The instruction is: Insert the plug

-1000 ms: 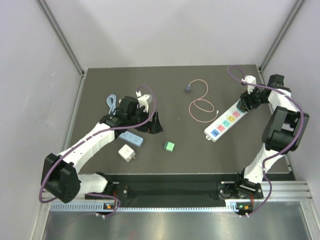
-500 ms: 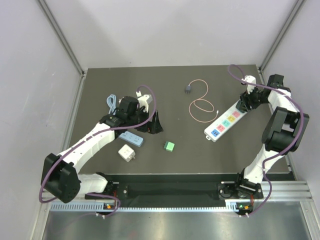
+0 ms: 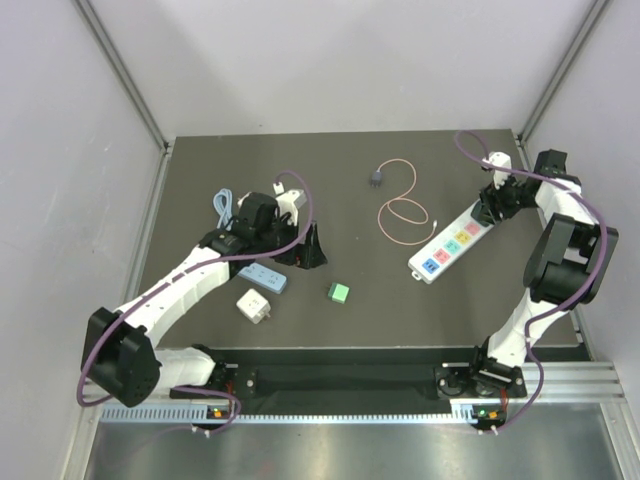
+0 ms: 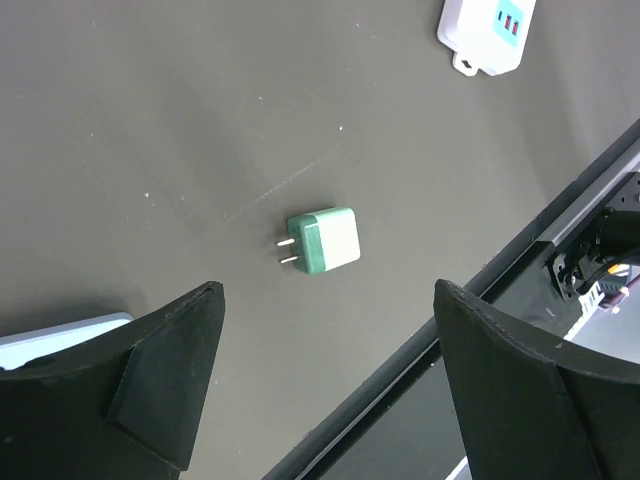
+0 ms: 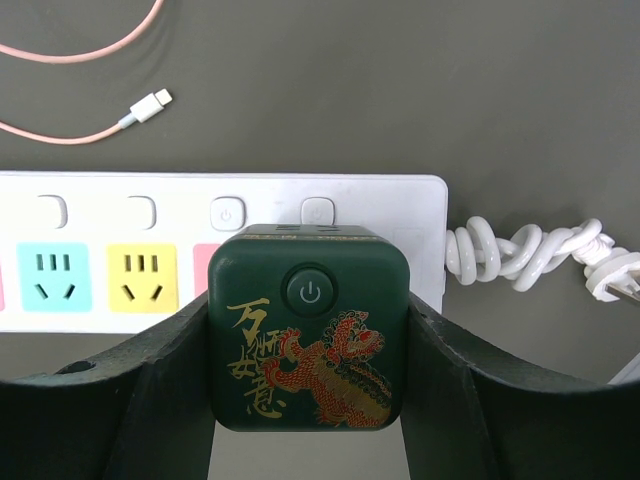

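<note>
The plug (image 3: 376, 178) lies on a dark table (image 3: 330, 160) between pale walls (image 3: 350, 60).

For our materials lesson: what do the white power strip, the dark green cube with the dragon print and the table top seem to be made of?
Power strip: likely moulded plastic, smooth satin white, with soft rounded edges. Dark green cube: probably plastic too, slightly glossy, with gold and red print. Table top: a matt dark grey sheet, finely scuffed; material unclear.

Plug (image 3: 376, 179) mid-rear on table (image 3: 300, 160); power strip (image 3: 447, 243) to right; small adapter (image 3: 339, 292) nearer front
</note>
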`<action>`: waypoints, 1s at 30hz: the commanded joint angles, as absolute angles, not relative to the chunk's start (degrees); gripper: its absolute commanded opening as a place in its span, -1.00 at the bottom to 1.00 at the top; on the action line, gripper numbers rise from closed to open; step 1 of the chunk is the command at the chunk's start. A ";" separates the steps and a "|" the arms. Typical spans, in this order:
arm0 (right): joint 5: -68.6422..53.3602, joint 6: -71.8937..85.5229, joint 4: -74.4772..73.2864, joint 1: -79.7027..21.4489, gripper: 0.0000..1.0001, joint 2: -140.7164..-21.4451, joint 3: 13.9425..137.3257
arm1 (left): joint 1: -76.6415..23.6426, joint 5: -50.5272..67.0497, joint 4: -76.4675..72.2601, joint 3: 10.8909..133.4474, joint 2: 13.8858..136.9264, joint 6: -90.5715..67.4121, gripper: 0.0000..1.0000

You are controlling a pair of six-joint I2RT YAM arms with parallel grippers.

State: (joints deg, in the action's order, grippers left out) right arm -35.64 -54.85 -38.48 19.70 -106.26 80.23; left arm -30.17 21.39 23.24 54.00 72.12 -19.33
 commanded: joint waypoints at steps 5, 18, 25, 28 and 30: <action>-35.07 -55.90 -32.96 21.00 -1.00 -106.70 77.17 | -31.02 20.22 22.67 56.07 69.70 -17.75 0.80; -37.79 -55.82 -36.21 22.77 -1.00 -105.73 80.77 | -32.43 18.98 23.38 56.34 69.96 -17.14 0.81; -39.37 -55.02 -34.45 21.36 -1.00 -103.97 77.25 | -32.43 19.07 23.55 56.78 70.22 -17.05 0.81; -38.94 -55.28 -35.06 21.01 -1.00 -103.97 79.79 | -32.52 18.64 23.55 56.43 69.70 -16.96 0.81; -38.76 -55.37 -36.82 20.92 -1.00 -104.41 81.73 | -32.52 18.28 23.64 56.34 69.35 -16.79 0.81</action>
State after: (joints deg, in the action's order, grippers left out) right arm -37.32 -54.87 -34.70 21.45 -106.13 78.52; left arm -32.36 18.96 24.05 54.41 71.70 -17.82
